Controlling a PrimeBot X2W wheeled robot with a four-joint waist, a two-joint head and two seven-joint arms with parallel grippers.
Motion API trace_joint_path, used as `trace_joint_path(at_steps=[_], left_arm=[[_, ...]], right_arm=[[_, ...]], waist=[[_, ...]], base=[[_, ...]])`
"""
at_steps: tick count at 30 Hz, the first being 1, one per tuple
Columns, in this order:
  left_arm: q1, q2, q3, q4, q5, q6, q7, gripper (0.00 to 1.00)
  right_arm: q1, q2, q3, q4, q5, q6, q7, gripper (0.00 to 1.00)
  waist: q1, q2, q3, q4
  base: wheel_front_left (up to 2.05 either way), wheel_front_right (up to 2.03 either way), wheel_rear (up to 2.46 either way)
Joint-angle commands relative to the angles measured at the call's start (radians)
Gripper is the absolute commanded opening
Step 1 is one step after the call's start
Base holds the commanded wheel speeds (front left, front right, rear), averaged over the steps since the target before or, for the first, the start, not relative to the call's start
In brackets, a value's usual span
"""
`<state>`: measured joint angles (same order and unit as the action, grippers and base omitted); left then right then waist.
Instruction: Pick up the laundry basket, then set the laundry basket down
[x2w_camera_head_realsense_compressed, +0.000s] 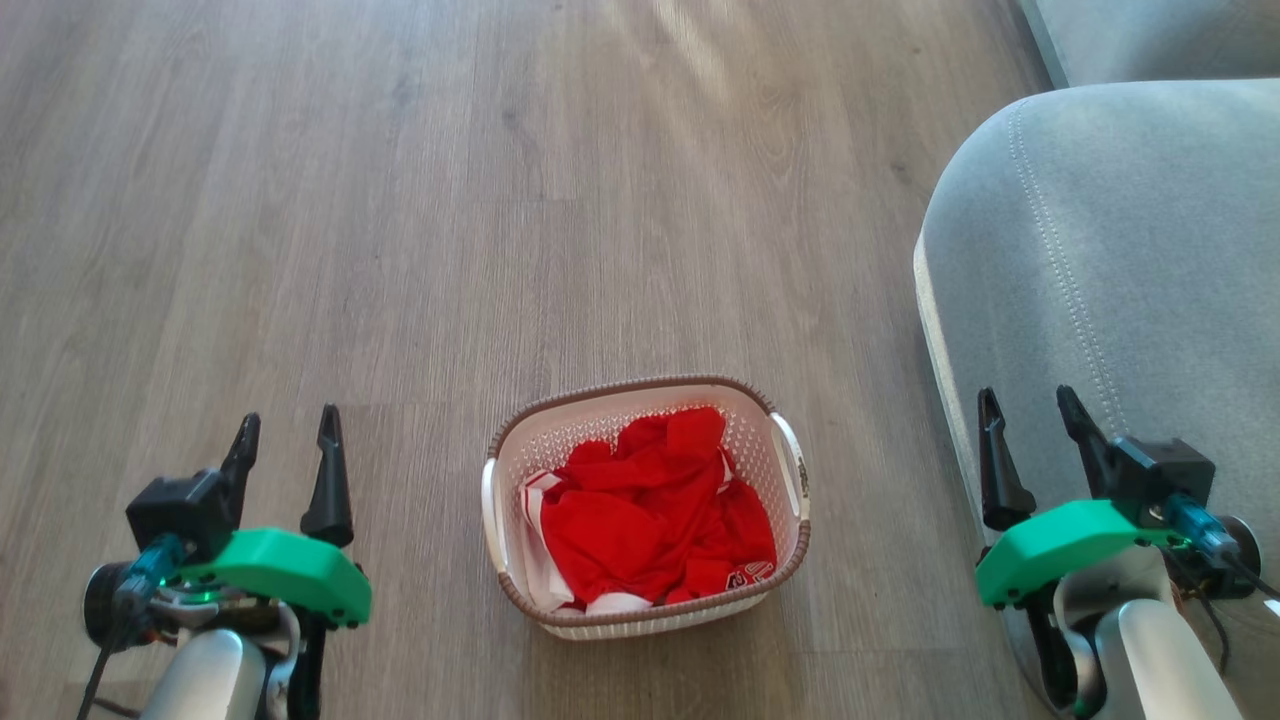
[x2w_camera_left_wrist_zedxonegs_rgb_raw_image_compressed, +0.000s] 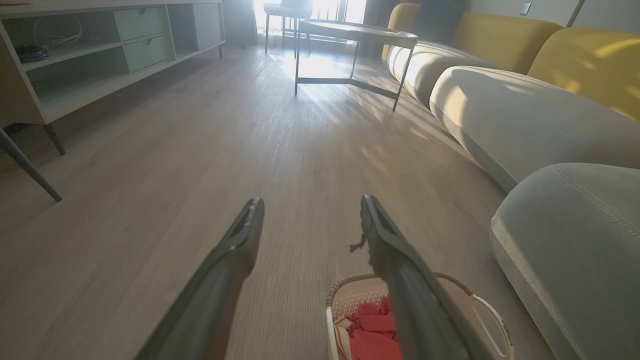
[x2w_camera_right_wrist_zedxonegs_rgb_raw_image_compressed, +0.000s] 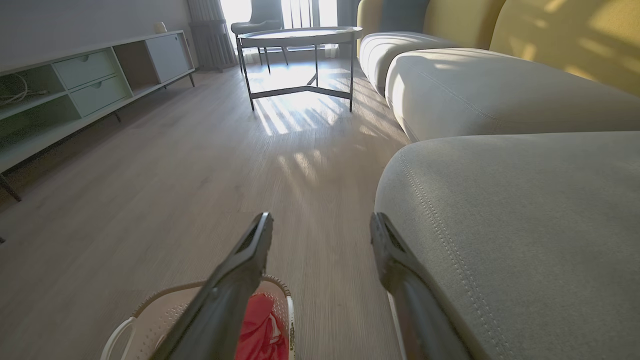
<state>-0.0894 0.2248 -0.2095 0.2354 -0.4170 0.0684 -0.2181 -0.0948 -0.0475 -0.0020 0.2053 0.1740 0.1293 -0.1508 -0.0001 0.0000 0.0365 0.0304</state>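
the left gripper (x2w_camera_head_realsense_compressed: 289, 418) and the right gripper (x2w_camera_head_realsense_compressed: 1027, 395) hang low on either side, each with its two dark fingers spread apart and nothing held. between them, touching neither, the laundry basket (x2w_camera_head_realsense_compressed: 600, 430) sits on the wooden floor (x2w_camera_head_realsense_compressed: 450, 200), red clothes (x2w_camera_head_realsense_compressed: 650, 510) heaped inside. a grey sofa (x2w_camera_head_realsense_compressed: 1120, 260) stands just beside the right gripper. farther off are a round table (x2w_camera_left_wrist_zedxonegs_rgb_raw_image_compressed: 357, 31) and a low cabinet (x2w_camera_left_wrist_zedxonegs_rgb_raw_image_compressed: 100, 55).

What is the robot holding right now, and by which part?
Nothing is held. The left gripper and right gripper both have open, empty jaws; the laundry basket sits untouched on the floor between them.
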Motion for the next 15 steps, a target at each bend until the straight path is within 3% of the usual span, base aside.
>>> trace_joint_path(at_steps=[1, 9, 10, 15], left_arm=[[-0.038, 0.026, 0.042, -0.03, -0.004, 0.005, -0.001, 1.0], [-0.049, 0.033, 0.036, -0.006, -0.009, -0.004, -0.006, 1.0], [0.0, 0.006, -0.002, 0.018, -0.002, -0.006, 0.002, 0.0], [0.001, -0.004, 0.007, 0.038, -0.039, -0.013, 0.014, 0.0]], right_arm=[[-0.017, -0.003, 0.018, -0.043, -0.004, 0.001, 0.002, 1.0], [-0.013, -0.003, 0.021, -0.051, 0.0, 0.001, 0.004, 1.0], [0.0, 0.001, 0.0, -0.011, 0.001, 0.0, 0.001, 0.0], [0.0, 0.003, -0.001, 0.008, 0.045, 0.0, 0.008, 0.0]], waist=[[0.0001, 0.0, 0.001, 0.0], [0.0001, 0.0, 0.003, 0.002], [0.0001, 0.0, 0.004, 0.002], [0.0001, 0.0, 0.002, 0.001]], base=[[0.0, 0.0, 0.0], [0.0, 0.0, 0.0], [0.0, 0.0, 0.0], [0.0, 0.0, 0.0]])
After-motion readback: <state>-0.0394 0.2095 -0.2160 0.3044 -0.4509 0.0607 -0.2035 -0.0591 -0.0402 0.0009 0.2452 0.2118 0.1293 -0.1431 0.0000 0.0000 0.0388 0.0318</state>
